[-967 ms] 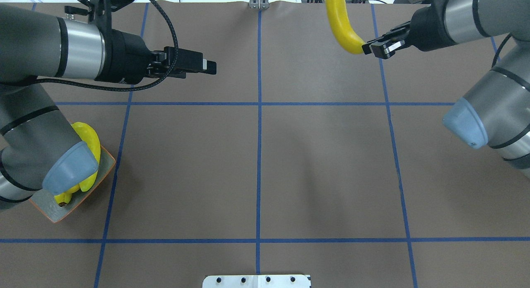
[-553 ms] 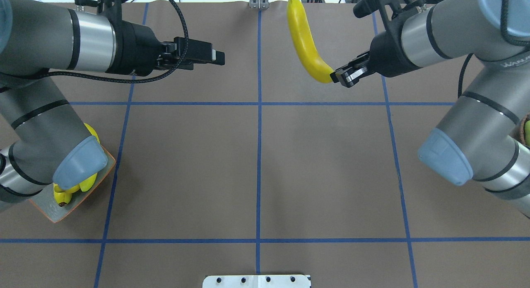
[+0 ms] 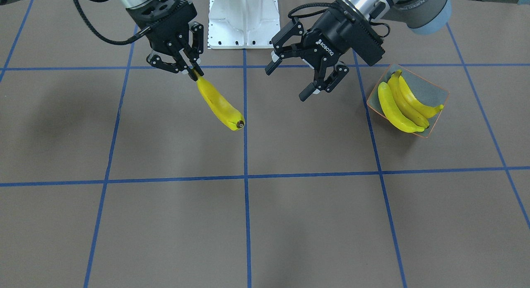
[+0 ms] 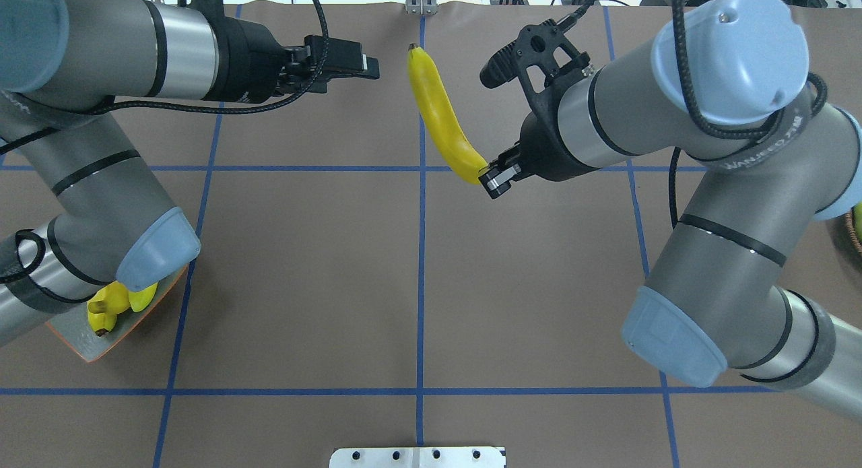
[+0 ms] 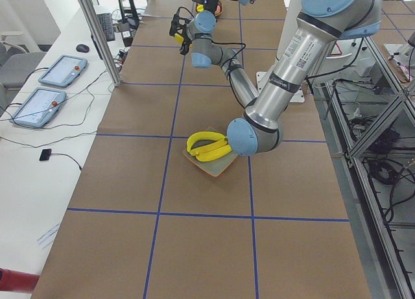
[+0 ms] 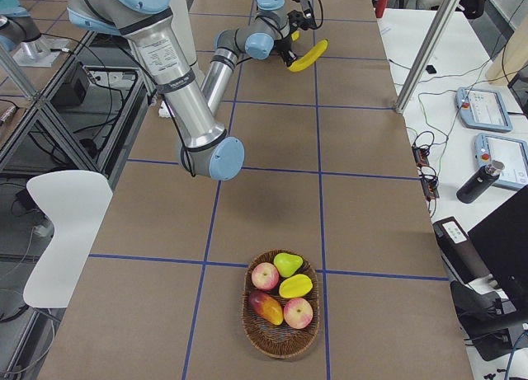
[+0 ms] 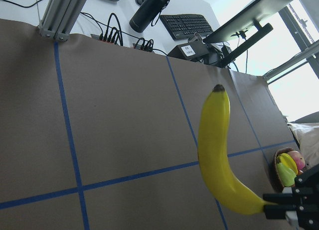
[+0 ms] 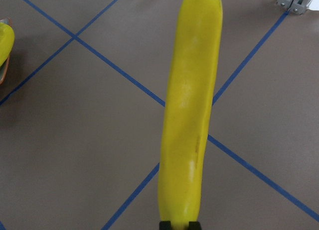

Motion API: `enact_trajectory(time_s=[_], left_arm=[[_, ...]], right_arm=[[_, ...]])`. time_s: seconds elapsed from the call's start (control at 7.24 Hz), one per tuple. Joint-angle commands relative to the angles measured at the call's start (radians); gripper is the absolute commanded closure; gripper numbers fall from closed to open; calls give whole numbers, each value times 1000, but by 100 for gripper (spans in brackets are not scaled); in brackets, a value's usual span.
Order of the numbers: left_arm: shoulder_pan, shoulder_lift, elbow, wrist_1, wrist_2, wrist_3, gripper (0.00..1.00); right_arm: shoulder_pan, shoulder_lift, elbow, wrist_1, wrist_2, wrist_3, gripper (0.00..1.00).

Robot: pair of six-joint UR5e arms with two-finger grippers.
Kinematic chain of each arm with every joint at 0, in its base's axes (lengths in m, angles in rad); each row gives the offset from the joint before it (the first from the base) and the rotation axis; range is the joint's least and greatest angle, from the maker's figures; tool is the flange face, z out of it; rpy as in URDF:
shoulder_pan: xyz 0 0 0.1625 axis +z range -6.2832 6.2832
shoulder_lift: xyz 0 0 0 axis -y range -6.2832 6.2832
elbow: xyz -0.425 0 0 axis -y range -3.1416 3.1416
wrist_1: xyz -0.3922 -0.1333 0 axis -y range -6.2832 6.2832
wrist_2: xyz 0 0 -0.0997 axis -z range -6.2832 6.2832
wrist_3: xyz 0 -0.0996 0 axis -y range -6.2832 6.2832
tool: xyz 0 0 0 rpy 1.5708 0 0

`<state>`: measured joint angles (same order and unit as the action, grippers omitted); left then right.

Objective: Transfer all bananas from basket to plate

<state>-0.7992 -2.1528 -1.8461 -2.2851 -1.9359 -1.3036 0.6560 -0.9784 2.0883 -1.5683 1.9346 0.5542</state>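
Your right claw (image 3: 191,70) reaches in toward the centre of the bench (image 3: 290,221), pinched on one end of a banana (image 3: 219,105) held clear of the surface. Your left claw (image 3: 288,81) faces it nearby, jaws wide and empty; three bananas (image 3: 403,103) lie on the plate (image 3: 439,90).

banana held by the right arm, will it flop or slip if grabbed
Probably stiff: the banana, pinched only at one tip by the right end effector, juts out without sagging. The smooth, glossy skin and end grip suggest it may pivot or slip. Its curve should keep it from rolling far.
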Motion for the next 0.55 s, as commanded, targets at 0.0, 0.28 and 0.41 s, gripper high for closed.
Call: enact_trajectory(time_s=[0.0, 0.28, 0.41], left_arm=[[2, -25, 31, -2, 12, -9, 1], [2, -27, 39, -2, 12, -11, 8], [2, -27, 39, -2, 12, -9, 10]], right_arm=[[-47, 38, 10, -18, -31, 21, 100], [-78, 43, 29, -18, -62, 26, 100], [-85, 41, 45, -18, -68, 27, 100]])
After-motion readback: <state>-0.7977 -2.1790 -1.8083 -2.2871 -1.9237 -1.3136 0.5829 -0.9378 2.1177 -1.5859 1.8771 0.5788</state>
